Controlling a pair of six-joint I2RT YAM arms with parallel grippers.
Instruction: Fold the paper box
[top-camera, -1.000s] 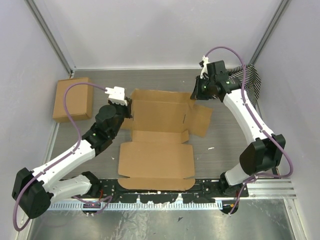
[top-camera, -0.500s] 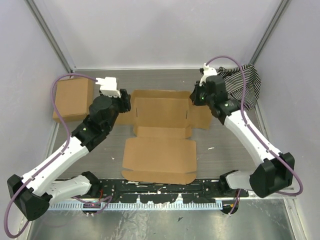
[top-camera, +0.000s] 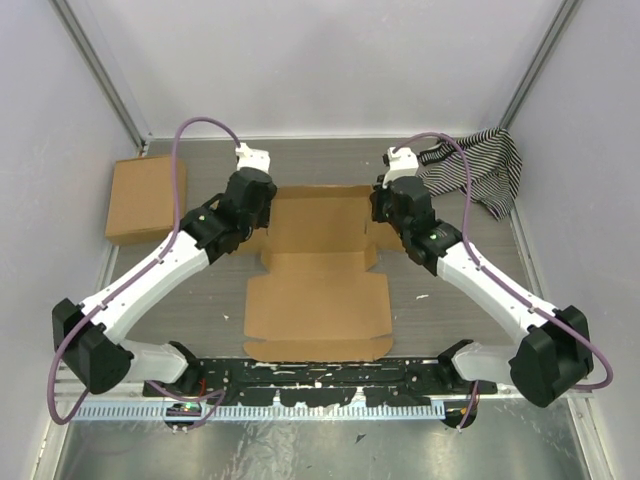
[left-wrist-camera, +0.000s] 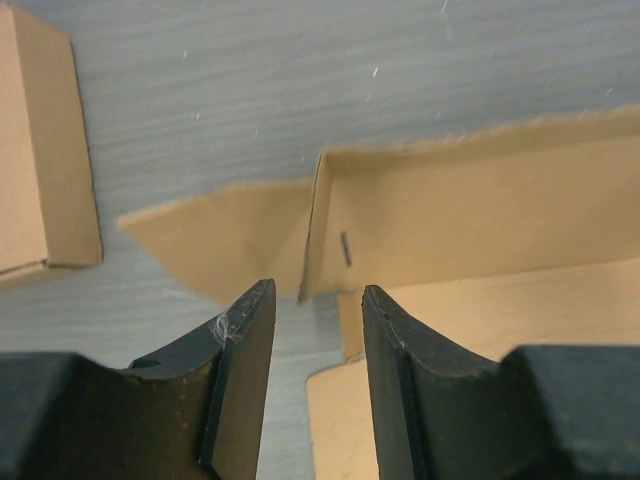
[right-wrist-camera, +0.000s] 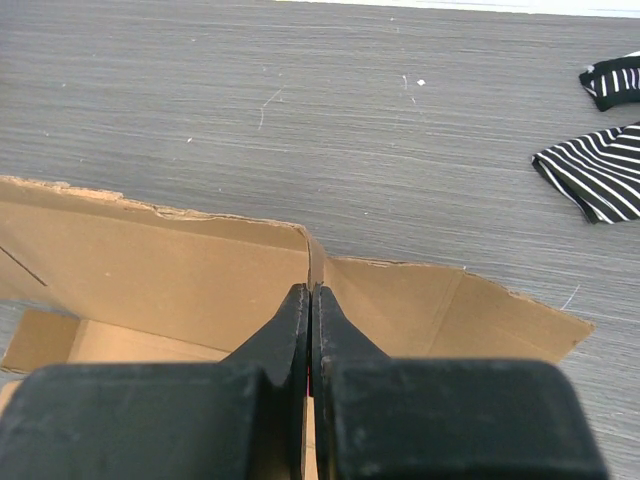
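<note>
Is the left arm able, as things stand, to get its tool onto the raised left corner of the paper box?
Probably yes. The open left tool points straight at that corner of the paper box, and nothing lies between them.

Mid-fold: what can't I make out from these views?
- Left wrist: left gripper open; its fingers hide whether the paper box wall touches them.
- Right wrist: right gripper covers the edge it pinches; striped cloth cropped by frame.
- Top view: wrists cover both grippers' tips.
</note>
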